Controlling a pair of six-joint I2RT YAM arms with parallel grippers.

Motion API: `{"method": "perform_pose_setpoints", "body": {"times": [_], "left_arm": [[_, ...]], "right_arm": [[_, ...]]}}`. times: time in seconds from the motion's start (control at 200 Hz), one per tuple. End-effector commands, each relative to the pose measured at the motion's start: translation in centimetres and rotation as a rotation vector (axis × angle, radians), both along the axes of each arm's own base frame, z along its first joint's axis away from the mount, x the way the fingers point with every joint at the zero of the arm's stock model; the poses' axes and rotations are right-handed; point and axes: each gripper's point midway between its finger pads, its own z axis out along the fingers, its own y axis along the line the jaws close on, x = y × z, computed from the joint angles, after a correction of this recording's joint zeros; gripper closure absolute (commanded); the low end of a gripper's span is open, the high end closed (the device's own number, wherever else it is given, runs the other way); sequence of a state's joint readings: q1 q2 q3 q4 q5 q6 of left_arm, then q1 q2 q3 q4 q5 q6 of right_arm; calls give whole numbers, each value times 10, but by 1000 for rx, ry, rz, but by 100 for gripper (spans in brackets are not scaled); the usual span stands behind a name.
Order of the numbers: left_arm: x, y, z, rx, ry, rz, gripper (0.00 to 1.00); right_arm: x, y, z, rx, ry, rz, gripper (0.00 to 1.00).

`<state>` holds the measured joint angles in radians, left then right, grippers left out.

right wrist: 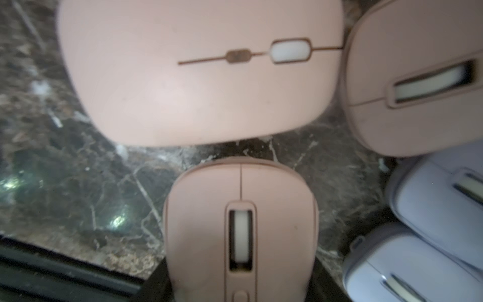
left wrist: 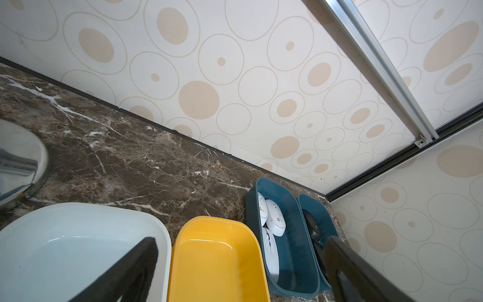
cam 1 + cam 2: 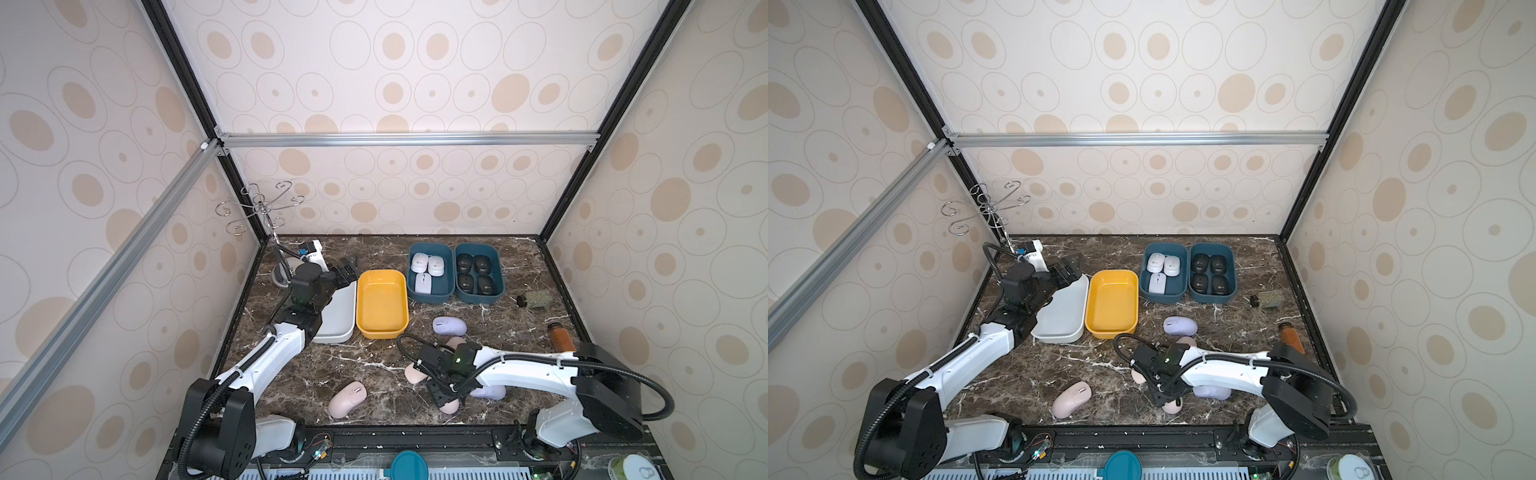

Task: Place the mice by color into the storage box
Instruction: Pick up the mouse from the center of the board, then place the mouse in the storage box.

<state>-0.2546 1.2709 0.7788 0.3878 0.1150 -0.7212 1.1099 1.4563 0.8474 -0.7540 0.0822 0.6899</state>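
Right gripper (image 3: 448, 398) low over pink mouse (image 1: 240, 230) near front edge of table (image 3: 365, 361), jaws straddling its flanks; clamped or not, cannot tell. Squeeze mid-body, lift straight: pink neighbour (image 1: 198, 73) crowds close. Yellow box (image 3: 380, 305) empty, likely home. Left gripper (image 3: 349, 266) jaws wide apart over white box (image 3: 338, 320).

Three white mice (image 3: 423, 282) lie flat in the left teal box (image 3: 430, 297) and four black mice (image 3: 465, 282) in the right teal box (image 3: 478, 298), both boxes near the table's (image 3: 374, 257) far edge. Left of them stand the yellow box (image 3: 382, 333), empty, and the white box (image 3: 336, 328). One pink mouse (image 3: 347, 399) lies alone near the front edge, wheel up. Three pink mice (image 1: 198, 78) cluster front right with two touching lavender mice (image 1: 431, 209) just beside them. A third lavender mouse (image 3: 449, 325) lies between the cluster and the teal boxes.
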Motion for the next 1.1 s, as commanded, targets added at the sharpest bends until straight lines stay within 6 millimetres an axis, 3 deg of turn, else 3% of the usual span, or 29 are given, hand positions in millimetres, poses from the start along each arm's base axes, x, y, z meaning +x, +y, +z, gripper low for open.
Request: {"method": "perform_pose_setpoints", "body": {"times": [0.0,0.07,0.205,0.36,0.44,0.57,0.785,1.095], "left_arm": [[4,3,23,-31,-49,17,0],[4,11,24,-30,-54,48,0],[3,27,28,-6,-71,106,0],[4,46,28,39,-80,172,0],[5,56,27,46,-74,208,0],[5,63,27,66,-76,235,0],[5,68,26,86,-81,257,0],[9,66,17,89,-60,245,0]], "right_arm": [[14,0,44,-1,-99,-18,52],[32,11,69,10,-176,-11,53],[76,53,103,86,-279,-34,54],[145,104,130,202,-425,-119,55],[174,127,130,257,-460,-145,56],[211,158,113,276,-463,-158,56],[258,186,63,286,-436,-176,57],[299,199,5,288,-375,-229,58]]}}
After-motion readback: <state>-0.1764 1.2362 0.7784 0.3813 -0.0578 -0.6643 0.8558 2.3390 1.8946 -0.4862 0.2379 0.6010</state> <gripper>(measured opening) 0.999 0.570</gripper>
